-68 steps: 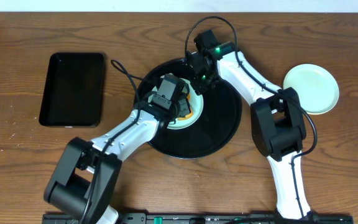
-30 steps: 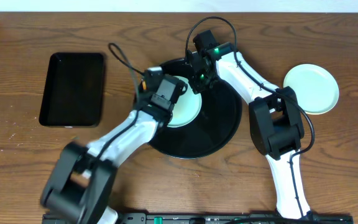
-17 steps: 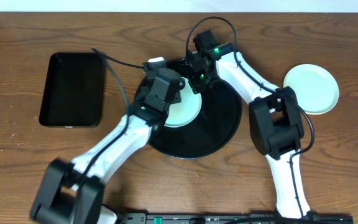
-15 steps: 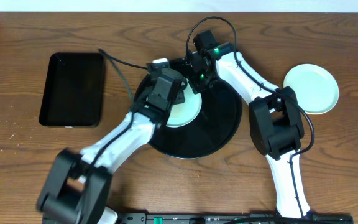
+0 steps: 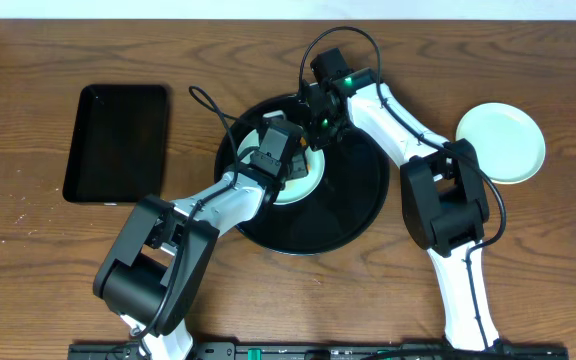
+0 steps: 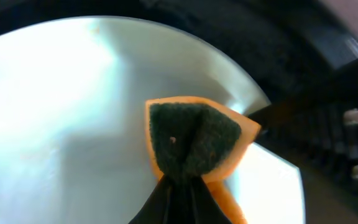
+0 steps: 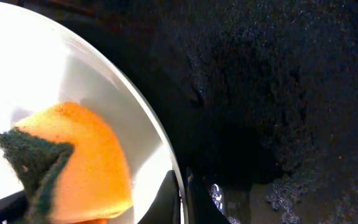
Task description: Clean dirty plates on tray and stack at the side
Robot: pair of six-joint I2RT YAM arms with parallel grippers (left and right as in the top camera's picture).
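A pale mint plate (image 5: 309,181) lies on the left part of the round black tray (image 5: 358,200). My left gripper (image 5: 288,166) hovers over the plate, shut on a folded orange sponge (image 6: 194,140) with its orange side against the plate (image 6: 61,112). No sauce streaks show on the plate. My right gripper (image 5: 317,143) is shut on the plate's far rim. In the right wrist view the rim runs between the fingers (image 7: 168,199), with the sponge (image 7: 86,155) on the plate (image 7: 61,68) to the left.
A clean pale plate (image 5: 500,142) sits on the wooden table at the right. A rectangular black tray (image 5: 118,143) lies at the left. Both arms crowd over the round tray's back left.
The left gripper with the sponge has swept from the plate's left rim back toward its middle. The right gripper has kept its hold on the rim, unmoved.
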